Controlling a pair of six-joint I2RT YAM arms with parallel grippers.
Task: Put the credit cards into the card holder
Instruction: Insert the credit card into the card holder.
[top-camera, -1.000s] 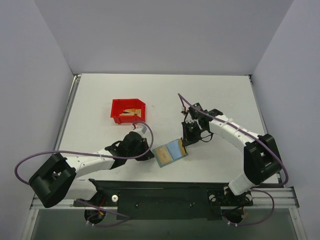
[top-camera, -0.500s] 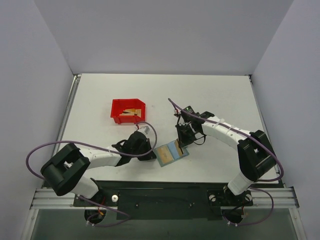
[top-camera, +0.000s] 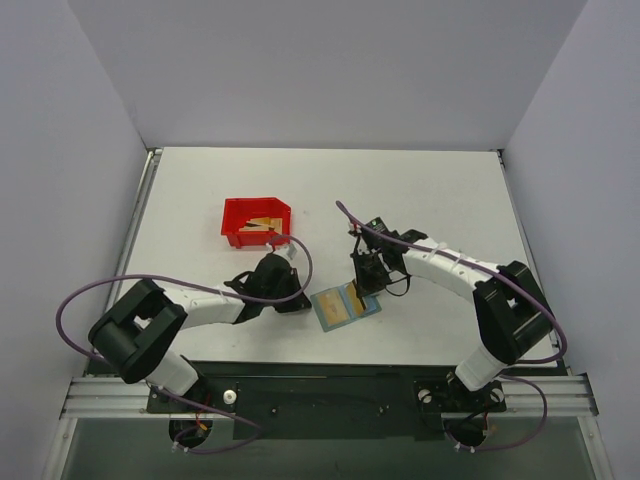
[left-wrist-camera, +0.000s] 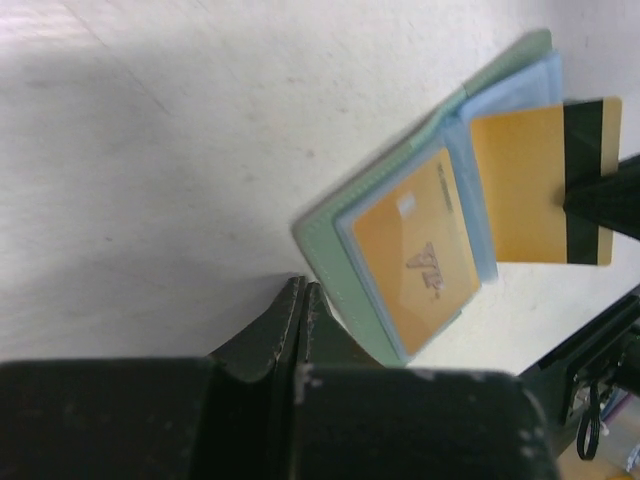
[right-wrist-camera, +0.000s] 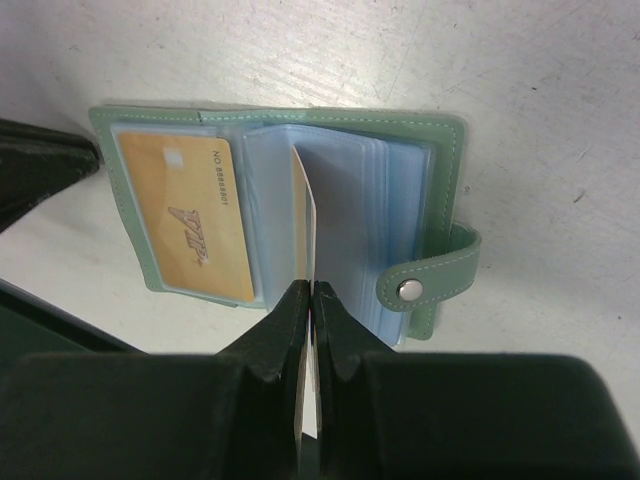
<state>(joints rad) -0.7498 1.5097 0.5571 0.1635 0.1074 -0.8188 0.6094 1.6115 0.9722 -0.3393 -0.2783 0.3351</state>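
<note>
Grey-green card holder (top-camera: 345, 308) lies open on the white table (top-camera: 430, 190), near the front edge, between the left gripper (top-camera: 303, 302) and the right gripper (top-camera: 360, 290). Only the overhead view shows the red bin (top-camera: 255, 222), well apart to the back-left, with spare cards (top-camera: 263, 223) inside; count unreadable at that size.

Left wrist view: left gripper fingers pressed together, nothing between them, tips just beside the holder's cover edge. Contact cannot be confirmed. This view gives the held card (left-wrist-camera: 530, 180) face-on: gold, dark stripe along its outer edge, inner end overlapping the light blue pockets.

Right wrist view: right gripper clamped on that same card, seen here edge-on as a thin pale line over the holder's middle pockets (right-wrist-camera: 360, 215). Whether its far edge has entered a sleeve cannot be told. One pocketed card (right-wrist-camera: 185, 215) sits in the left-hand clear sleeve, gold with a printed number. Snap tab (right-wrist-camera: 428, 287) hangs off the right cover, unfastened.

Hidden: part of the held card's stripe, behind the right fingers in the left wrist view.
</note>
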